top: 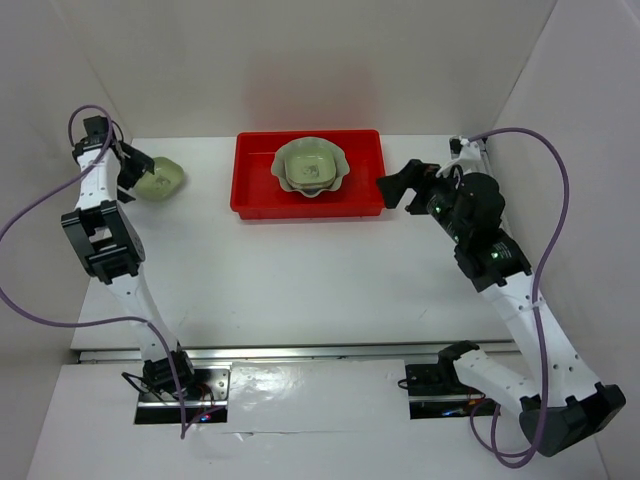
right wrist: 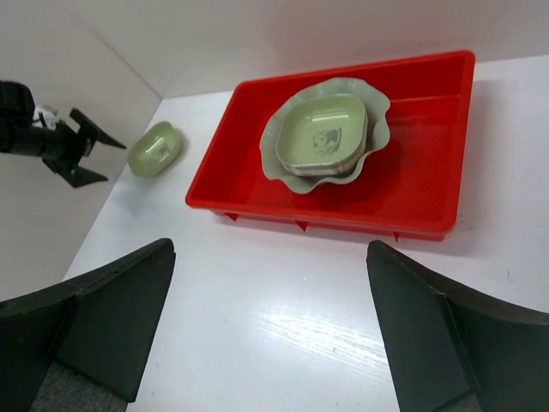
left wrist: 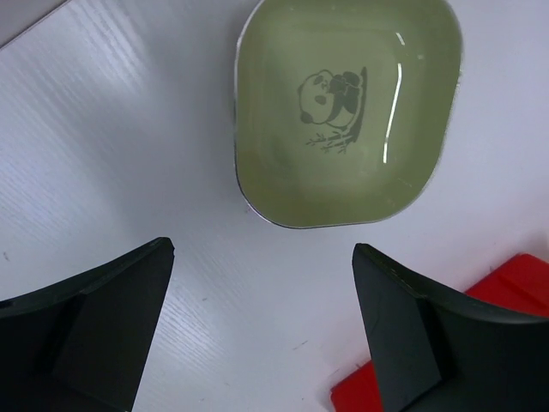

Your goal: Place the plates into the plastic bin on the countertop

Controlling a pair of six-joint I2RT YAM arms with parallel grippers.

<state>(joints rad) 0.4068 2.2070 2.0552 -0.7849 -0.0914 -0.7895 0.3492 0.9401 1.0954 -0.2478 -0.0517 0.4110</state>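
The left tool (left wrist: 262, 249) stands spread and empty, just short of the small pale-green dish (left wrist: 343, 112), which lies flat on the table (left wrist: 111, 129), left of the red bin (top: 255, 175). It should straddle the near rim squarely, since the shallow glossy edge may slip.

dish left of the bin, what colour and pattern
Pale green, with a grey panda printed in the middle of the dish; clearest in the left wrist view.

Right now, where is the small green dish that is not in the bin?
In the top view the small green dish sits on the countertop at far left, left of the red bin, just ahead of the open left gripper.
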